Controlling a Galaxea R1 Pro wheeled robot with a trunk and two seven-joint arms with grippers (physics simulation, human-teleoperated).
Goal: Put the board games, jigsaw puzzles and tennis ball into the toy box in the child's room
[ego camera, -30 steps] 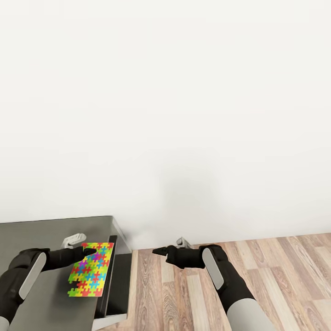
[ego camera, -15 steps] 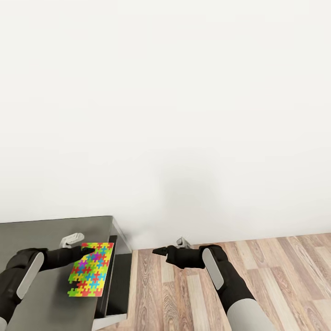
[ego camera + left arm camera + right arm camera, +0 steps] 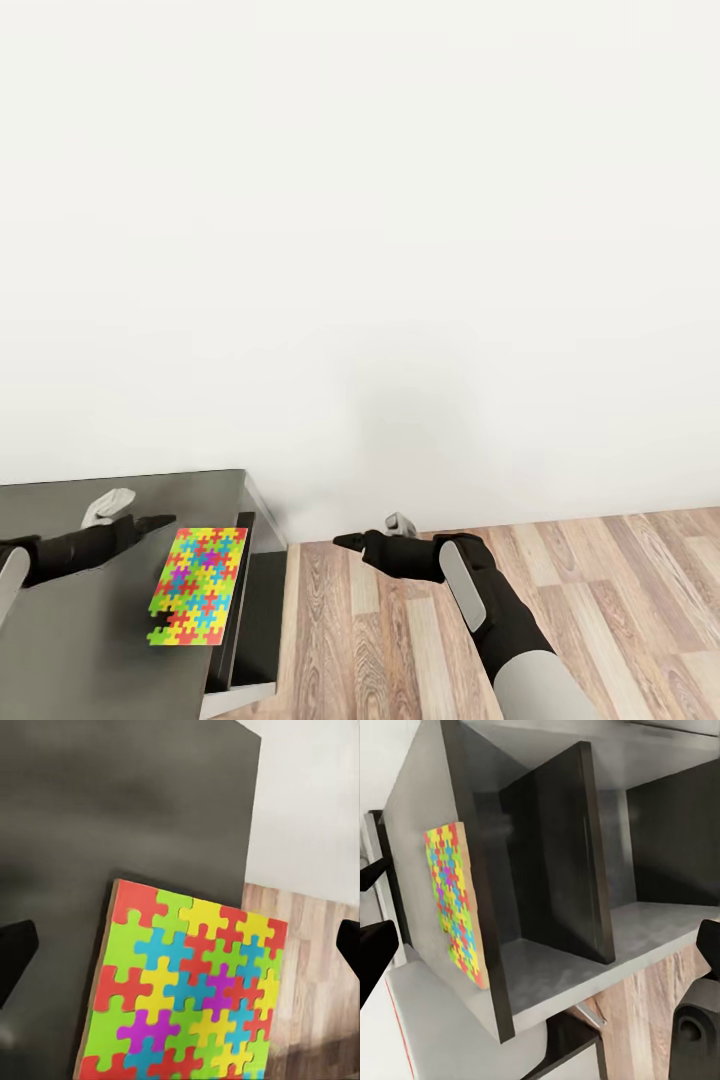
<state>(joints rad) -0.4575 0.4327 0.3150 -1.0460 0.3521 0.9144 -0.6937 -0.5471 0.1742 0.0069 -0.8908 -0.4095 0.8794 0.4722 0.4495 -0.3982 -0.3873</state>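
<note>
Simulator render from the robot's head camera, facing a plain white wall (image 3: 400, 250) with a wood-plank floor (image 3: 600, 600) at the lower right. At the lower left stands a dark grey table (image 3: 100, 640). On its top, close to the right edge, lies 1 thin flat jigsaw puzzle square (image 3: 198, 598) patterned with bright red, yellow, green, blue and purple interlocking pieces.

Left pincer (image 3: 150, 521), black, hovers over the tabletop just beside the puzzle's far left corner, not touching it. In the left wrist view the puzzle (image 3: 187, 990) lies flat on the dark surface, and the 2 black fingertips (image 3: 15, 956) sit wide apart at the picture's edges, so this pincer is open and empty.

Right pincer (image 3: 345, 543) hangs over the floor, well apart from the puzzle, pointing toward the table's side. In the right wrist view its fingertips (image 3: 375, 945) are spread and hold nothing; ahead are the table's open dark grey shelf compartments (image 3: 570, 885), with the puzzle (image 3: 454, 904) on top.
</note>
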